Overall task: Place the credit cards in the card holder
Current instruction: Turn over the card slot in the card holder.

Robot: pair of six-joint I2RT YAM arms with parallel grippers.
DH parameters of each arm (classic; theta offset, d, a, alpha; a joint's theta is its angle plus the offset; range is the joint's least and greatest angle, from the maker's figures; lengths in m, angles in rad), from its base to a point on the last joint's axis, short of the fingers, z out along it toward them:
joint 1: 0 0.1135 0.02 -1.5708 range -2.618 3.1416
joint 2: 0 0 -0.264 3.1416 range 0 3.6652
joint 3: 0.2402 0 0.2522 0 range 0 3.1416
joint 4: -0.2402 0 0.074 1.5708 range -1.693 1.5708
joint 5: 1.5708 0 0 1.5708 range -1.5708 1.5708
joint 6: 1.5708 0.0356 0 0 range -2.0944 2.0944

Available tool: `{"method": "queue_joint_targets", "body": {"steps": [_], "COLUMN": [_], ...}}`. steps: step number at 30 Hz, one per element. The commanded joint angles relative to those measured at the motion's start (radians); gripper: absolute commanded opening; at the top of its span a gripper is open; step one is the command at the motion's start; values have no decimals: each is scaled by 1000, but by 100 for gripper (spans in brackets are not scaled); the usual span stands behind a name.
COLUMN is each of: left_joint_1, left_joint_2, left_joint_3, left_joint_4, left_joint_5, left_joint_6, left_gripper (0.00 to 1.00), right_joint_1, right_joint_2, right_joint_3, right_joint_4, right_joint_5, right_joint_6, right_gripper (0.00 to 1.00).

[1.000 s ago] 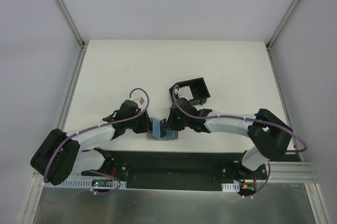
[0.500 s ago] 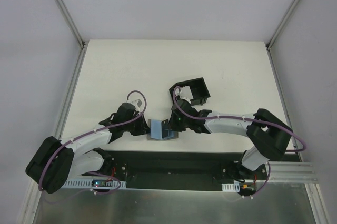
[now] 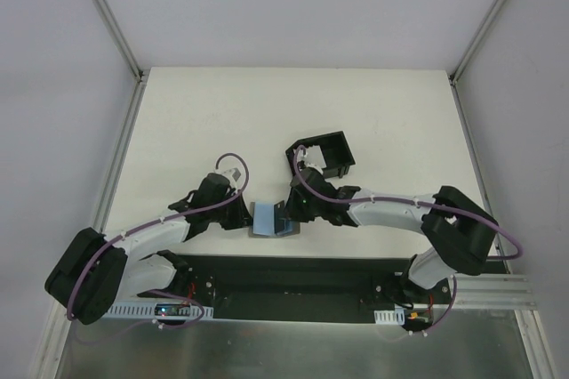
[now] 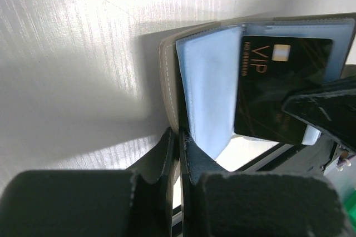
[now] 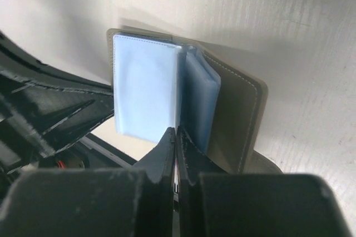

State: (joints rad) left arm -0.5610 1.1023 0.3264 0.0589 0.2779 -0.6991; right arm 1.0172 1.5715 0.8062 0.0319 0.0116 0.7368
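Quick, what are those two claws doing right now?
Left gripper: closed, pinching the cover edge of the grey wallet.
Right gripper: closed, pinching the black VIP card inside it.

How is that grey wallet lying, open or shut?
Open: the wallet shows blue sleeves fanned out and a black VIP card inside.

Near edge crowded: left gripper (image 3: 248, 217) clamps wallet (image 3: 267, 221), right gripper (image 3: 289, 214) pinches its credit card (image 4: 278, 87), no gap between. Black card holder (image 3: 325, 155) just behind right gripper; table (image 3: 204, 121) open farther back and left
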Motion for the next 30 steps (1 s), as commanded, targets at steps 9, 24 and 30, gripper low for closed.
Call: {"method": "queue_joint_targets", "body": {"steps": [9, 24, 30], "left_joint_1": [9, 9, 9], "left_joint_2": [41, 4, -42], "left_joint_3": [33, 43, 4], "left_joint_4": [-51, -85, -91], "left_joint_5": [-49, -98, -123], "left_joint_6": [32, 29, 53], "left_gripper": [0, 0, 0], "right_joint_1": [-31, -42, -25], "right_joint_2": [-214, -154, -157], "right_joint_3": [-27, -12, -21], "right_joint_4": [-155, -93, -69], "right_joint_5": [111, 31, 93], "right_joint_6": [-50, -70, -76], "right_gripper": [0, 0, 0]}}
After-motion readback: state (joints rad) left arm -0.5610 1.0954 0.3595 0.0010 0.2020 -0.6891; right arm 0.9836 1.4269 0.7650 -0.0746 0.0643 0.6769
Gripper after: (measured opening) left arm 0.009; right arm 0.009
